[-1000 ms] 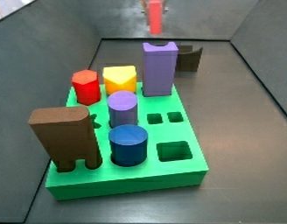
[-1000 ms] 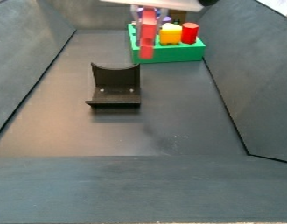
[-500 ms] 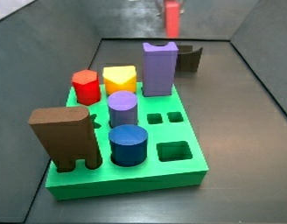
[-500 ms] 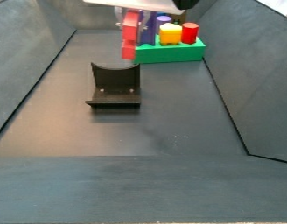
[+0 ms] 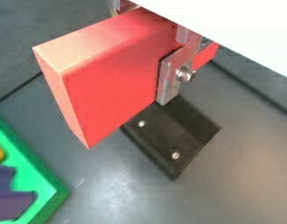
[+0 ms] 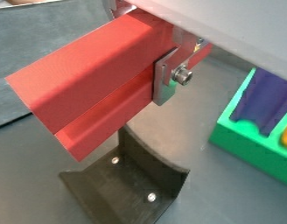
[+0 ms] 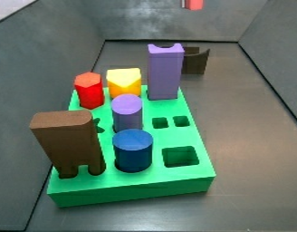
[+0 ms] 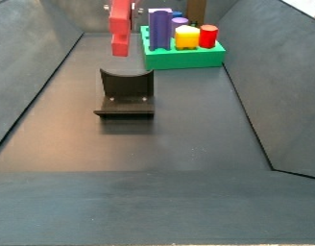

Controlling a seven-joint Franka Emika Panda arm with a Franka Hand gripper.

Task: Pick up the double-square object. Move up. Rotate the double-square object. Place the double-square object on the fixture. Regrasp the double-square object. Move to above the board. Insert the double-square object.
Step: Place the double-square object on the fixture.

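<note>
In both wrist views the gripper (image 5: 181, 61) is clamped on the double-square object (image 5: 111, 83), silver fingers (image 6: 171, 74) pressing its flat sides, with the fixture (image 5: 171, 138) on the floor directly beneath. In a side view the salmon block (image 8: 120, 27) hangs above the fixture (image 8: 124, 93), at about 11 o'clock from it. Over the last second it has travelled away from the board (image 8: 186, 56) to this spot, so placing on the fixture appears to be next.

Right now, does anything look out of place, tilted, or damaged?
Nothing stands out. The hand holds the double-square object in the air above the fixture, clear of it. The pegs stand upright in the board.
</note>
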